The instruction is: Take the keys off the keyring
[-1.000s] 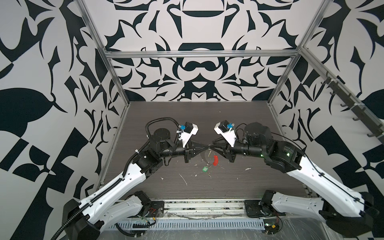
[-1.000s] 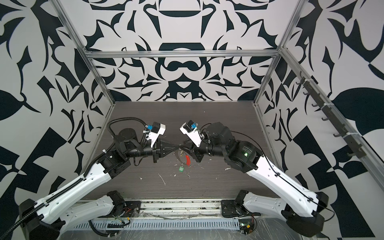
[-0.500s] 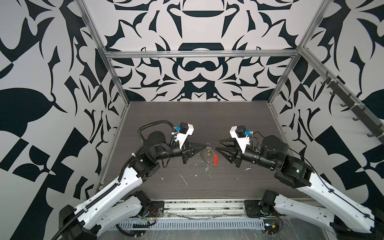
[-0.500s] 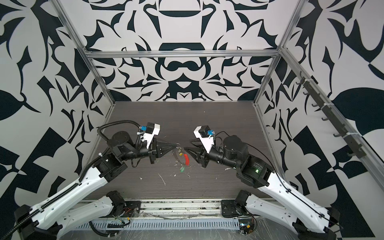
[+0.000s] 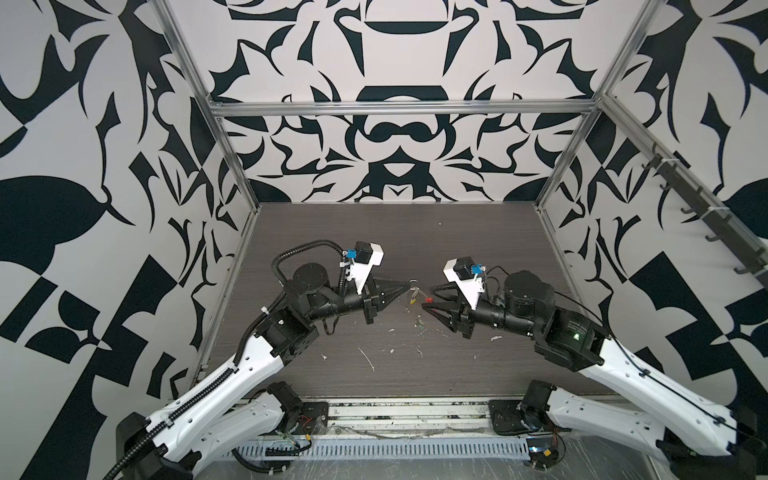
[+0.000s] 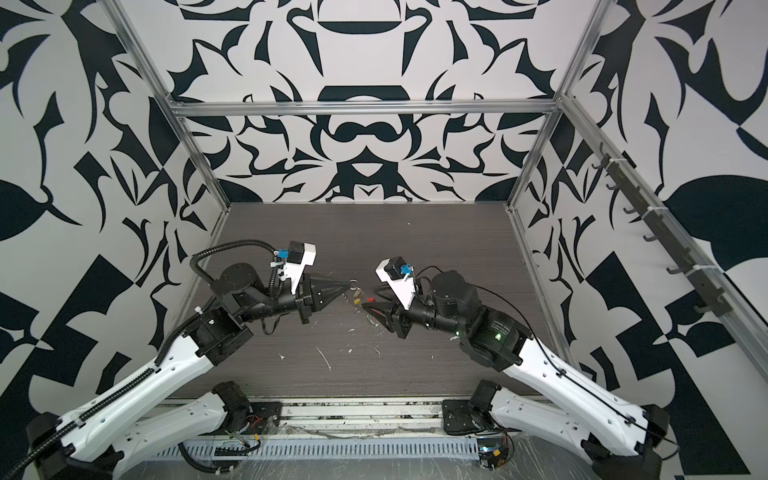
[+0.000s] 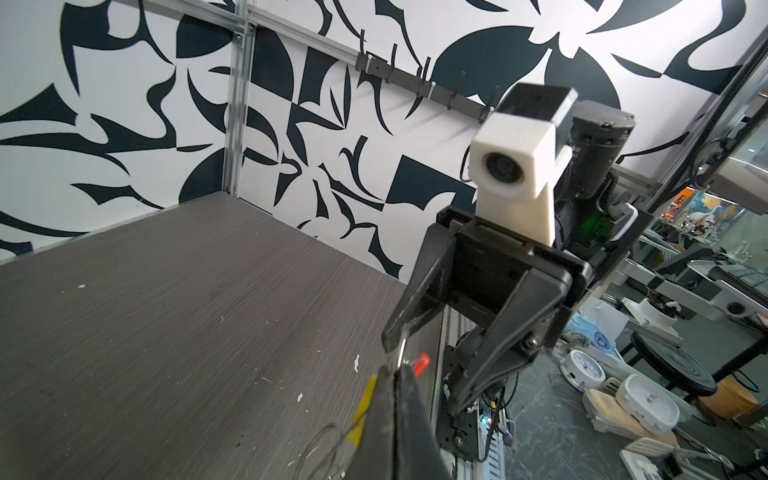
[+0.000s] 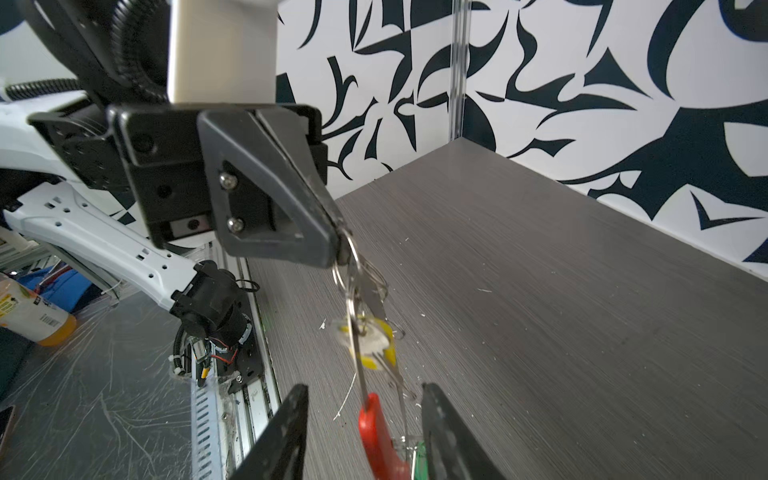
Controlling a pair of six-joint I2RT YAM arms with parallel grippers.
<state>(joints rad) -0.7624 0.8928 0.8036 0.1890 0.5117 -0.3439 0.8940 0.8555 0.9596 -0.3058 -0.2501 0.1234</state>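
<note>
Keyring: is hanging in the air over the tabletop at mid-scene, strung between the two hands, pinched at its top and dangling free at its low end.
Left hand: is clenching its fingertips on the top of the wire loop and pointing toward 3 o'clock in both top views.
Long axis: is running from the left hand's tips downward and toward 4 o'clock in a top view, straight into the gap of the right hand.
Key: the yellowish key is dangling partway down the loop, blurred, below the left hand's tips; in a top view it is lying at 9 o'clock from the right hand.
Sleeve: the red sleeve is hanging at the loop's low end, between the right hand's fingers; whether it is touching either one I cannot tell.
Tag: the green tag is showing only as a sliver at the frame's edge in the right wrist view, just beside one finger.
Right hand: is standing released, fingers apart, grasping nothing, pointing toward 9 o'clock and straddling the red sleeve.
Nearer hand: the right hand is sitting closer to the yellowish key and the green tag, so I judge it the one to work them along the wire while the left hand is anchoring the keyring.
Litter: white scraps are lying scattered on the tabletop toward 6 and 7 o'clock from the keyring.
</note>
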